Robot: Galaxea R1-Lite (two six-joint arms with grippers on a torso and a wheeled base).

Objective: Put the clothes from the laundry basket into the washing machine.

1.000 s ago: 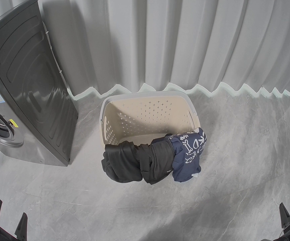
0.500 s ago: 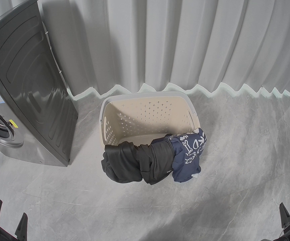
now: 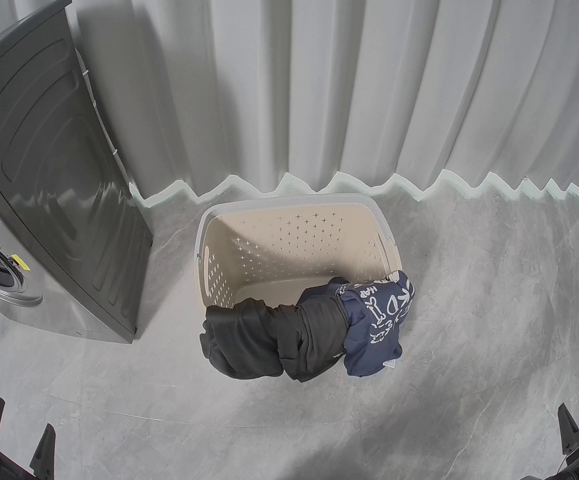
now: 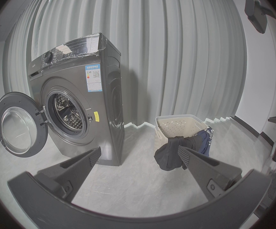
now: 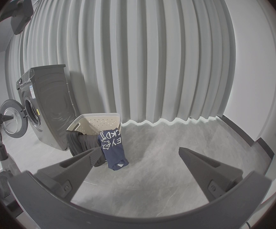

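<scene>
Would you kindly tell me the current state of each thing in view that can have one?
washing machine door: swung open
laundry basket: upright on the floor
black garment: draped over the basket's rim
navy printed garment: draped over the rim beside it
left gripper: open, empty
right gripper: open, empty

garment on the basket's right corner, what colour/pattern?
Navy garment with white lettering and bone-like shapes; clearest in the head view.
</scene>
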